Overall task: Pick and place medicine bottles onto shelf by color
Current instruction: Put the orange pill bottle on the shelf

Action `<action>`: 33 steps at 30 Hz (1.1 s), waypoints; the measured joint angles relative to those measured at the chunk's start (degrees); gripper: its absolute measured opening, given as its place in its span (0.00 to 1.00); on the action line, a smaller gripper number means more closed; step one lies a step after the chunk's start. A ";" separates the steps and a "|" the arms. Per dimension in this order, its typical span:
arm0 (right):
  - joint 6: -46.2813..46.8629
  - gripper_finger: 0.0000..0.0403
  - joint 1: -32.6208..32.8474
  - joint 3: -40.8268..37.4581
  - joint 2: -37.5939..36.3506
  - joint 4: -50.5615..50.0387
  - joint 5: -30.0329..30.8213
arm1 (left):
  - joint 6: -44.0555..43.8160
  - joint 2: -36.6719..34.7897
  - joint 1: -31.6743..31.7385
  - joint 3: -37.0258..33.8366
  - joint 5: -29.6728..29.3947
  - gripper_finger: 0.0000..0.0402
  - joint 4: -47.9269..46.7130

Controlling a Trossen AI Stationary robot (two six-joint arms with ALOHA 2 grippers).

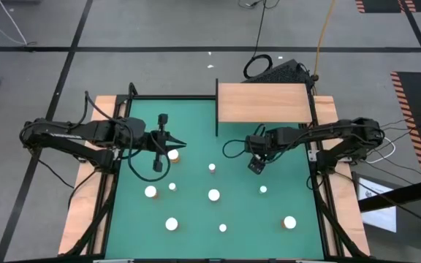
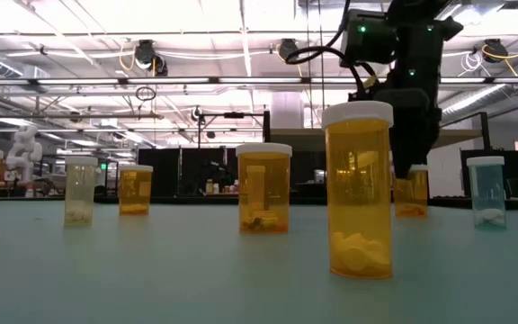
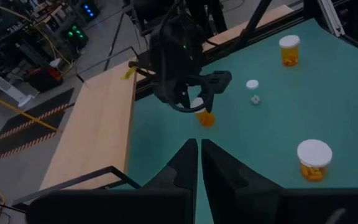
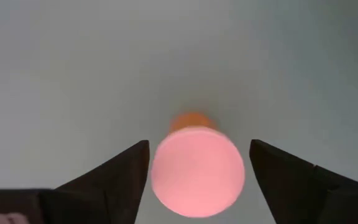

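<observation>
The right gripper (image 4: 197, 168) hangs over a small orange translucent white-capped medicine bottle (image 4: 196, 171) standing on the green mat (image 1: 196, 219), just near of the light-brown wooden shelf board (image 1: 263, 102). Its fingers stand apart on either side of the cap, gripping nothing. If they close off-centre, I judge one finger could tip the light bottle.

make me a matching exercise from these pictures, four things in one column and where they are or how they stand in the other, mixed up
Things:
1. left gripper
2. right gripper
3. shelf
4. bottle under the right gripper

States or places:
A. bare wooden board at the mat's far edge
B. fingers together, pointing across the mat
C. upright between two dark fingers, untouched
D. fingers apart, pointing straight down

Pairs: 1-B, 2-D, 3-A, 4-C
</observation>
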 joint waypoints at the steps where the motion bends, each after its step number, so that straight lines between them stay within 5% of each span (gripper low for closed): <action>1: -0.09 0.64 -0.19 0.00 0.00 -0.17 -0.15 | 0.00 0.00 0.00 0.00 0.00 0.06 0.00; 14: -1.49 0.52 -0.79 0.00 0.00 -1.23 -1.37 | -0.02 0.00 0.00 0.00 0.00 0.06 0.00; 33: -5.75 0.50 -0.81 -0.02 -3.37 -2.95 -2.76 | -0.04 -0.02 0.00 0.00 -0.02 0.06 0.70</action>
